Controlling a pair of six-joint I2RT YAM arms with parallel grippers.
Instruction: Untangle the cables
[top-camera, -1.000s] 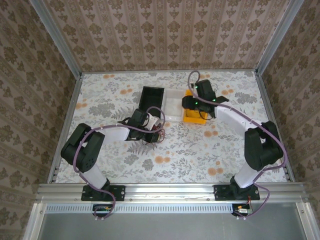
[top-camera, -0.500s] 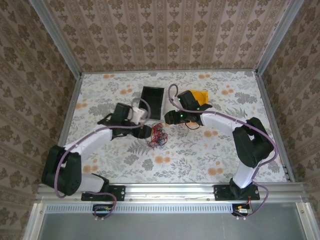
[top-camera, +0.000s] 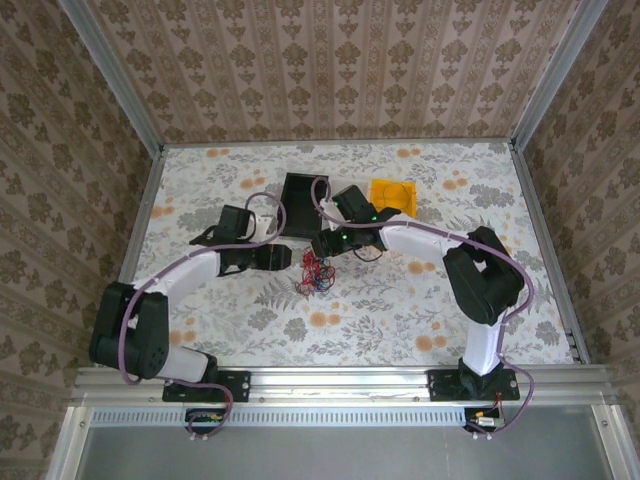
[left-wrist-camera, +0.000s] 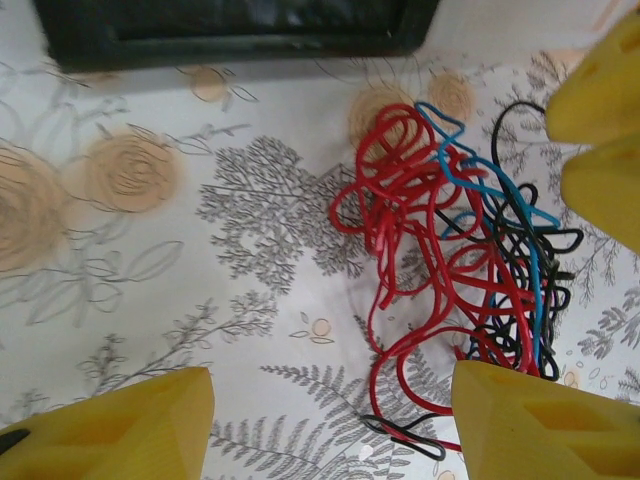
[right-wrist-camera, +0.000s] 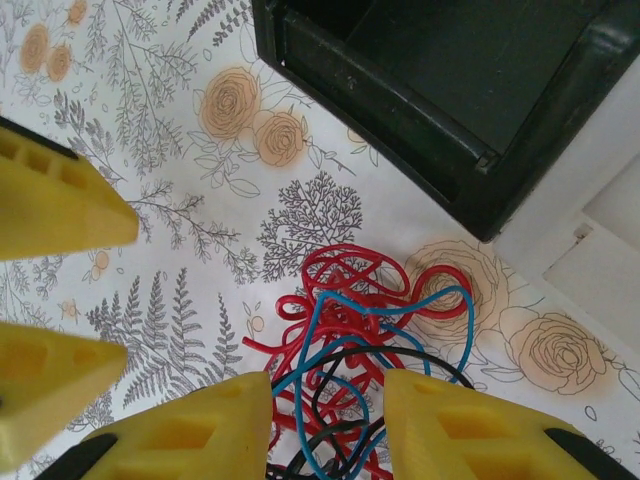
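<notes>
Presently the cables (top-camera: 315, 272), a loose knot of red, black and blue strands, lie on the desk (top-camera: 200, 180) near the black bin (top-camera: 300, 195). The step in hand appears to be the approach for another grasp. The left tool (left-wrist-camera: 330, 385) is released wide over the knot, and the right tool (right-wrist-camera: 328, 400) is released at a narrower gap, straddling several strands. The next move likely requires each tool to clench a separate strand and draw apart; the knot's near edge is cut off behind the fingers in both wrist views, so contact cannot be confirmed.

Damask-patterned brown walls (top-camera: 330, 60) enclose a floral-covered table (top-camera: 400, 320).
</notes>
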